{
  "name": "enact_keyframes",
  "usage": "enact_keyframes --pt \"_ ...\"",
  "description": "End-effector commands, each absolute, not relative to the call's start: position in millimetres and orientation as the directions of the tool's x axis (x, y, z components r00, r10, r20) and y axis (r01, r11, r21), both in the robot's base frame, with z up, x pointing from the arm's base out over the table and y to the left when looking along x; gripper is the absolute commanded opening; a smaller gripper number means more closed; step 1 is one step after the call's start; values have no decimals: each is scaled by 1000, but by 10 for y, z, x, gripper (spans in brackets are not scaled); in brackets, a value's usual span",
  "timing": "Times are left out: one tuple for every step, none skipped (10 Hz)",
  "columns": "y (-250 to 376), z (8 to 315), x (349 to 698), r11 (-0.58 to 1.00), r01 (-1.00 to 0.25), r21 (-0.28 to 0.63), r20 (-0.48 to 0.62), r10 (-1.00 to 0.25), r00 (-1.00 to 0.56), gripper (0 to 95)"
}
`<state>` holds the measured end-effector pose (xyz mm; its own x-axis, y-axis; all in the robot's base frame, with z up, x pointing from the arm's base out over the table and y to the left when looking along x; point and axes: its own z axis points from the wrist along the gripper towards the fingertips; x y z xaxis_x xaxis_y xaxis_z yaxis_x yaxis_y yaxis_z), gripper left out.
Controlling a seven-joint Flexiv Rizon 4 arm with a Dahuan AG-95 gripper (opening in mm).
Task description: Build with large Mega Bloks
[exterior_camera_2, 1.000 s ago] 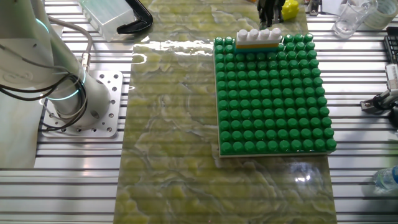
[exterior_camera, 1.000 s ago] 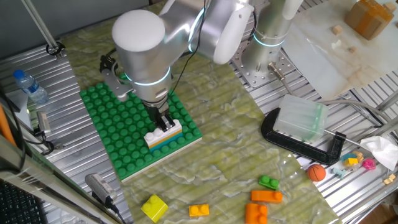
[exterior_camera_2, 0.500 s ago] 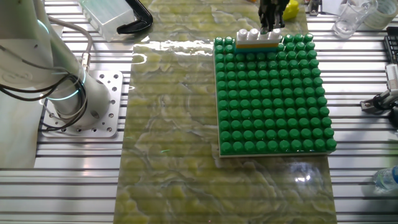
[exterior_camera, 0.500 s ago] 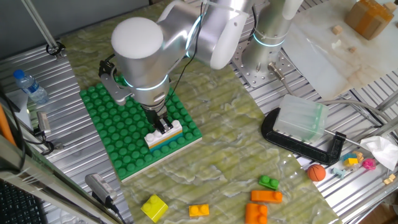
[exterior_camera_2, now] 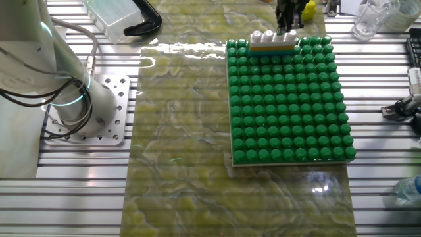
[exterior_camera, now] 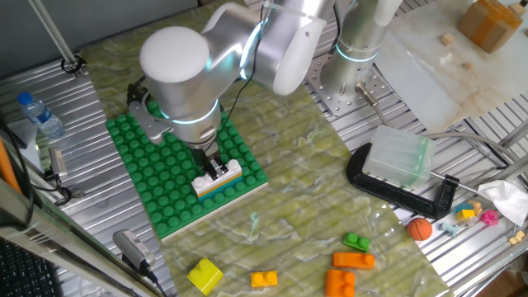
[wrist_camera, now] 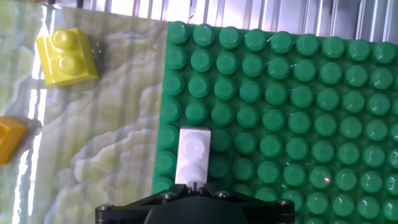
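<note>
A white Mega Blok point(exterior_camera: 206, 182) tops an orange and a teal layer at the near edge of the green studded baseplate point(exterior_camera: 157, 177). The stack also shows in the other fixed view point(exterior_camera_2: 273, 41) at the plate's far edge point(exterior_camera_2: 289, 99). My gripper point(exterior_camera: 216, 168) stands straight over the white brick, jaws shut, tips resting on its top. In the hand view the gripper point(wrist_camera: 198, 185) touches the middle of the white brick point(wrist_camera: 194, 155). Loose on the mat lie a yellow brick point(exterior_camera: 204, 275), orange bricks point(exterior_camera: 264, 280) point(exterior_camera: 353, 261) and a green brick point(exterior_camera: 357, 242).
A clear plastic box point(exterior_camera: 399, 157) sits in a black clamp point(exterior_camera: 412, 196) at the right, with a small orange ball point(exterior_camera: 420, 228) near it. A water bottle point(exterior_camera: 40, 115) lies at the left. The arm's base point(exterior_camera_2: 72, 105) stands beside the mat.
The arm's elbow has swung a little to the left and the gripper has sunk slightly onto the white brick. The bricks have not moved.
</note>
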<state>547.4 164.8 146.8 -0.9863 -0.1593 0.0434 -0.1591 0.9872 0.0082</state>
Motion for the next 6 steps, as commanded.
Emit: enact_keyframes --pt "1639 1175 5456 987 -160 8 51 -160 -986 0" --pt "1631 1133 5460 987 -161 6 52 -161 -986 0" --pt "1620 1073 5461 987 -162 6 53 -162 -985 0" --pt "1621 1066 5461 987 -162 7 58 -162 -985 0" --pt "1624 1065 5461 987 -162 5 68 -162 -984 0" --pt "1629 1121 5456 986 -164 9 66 -164 -984 0"
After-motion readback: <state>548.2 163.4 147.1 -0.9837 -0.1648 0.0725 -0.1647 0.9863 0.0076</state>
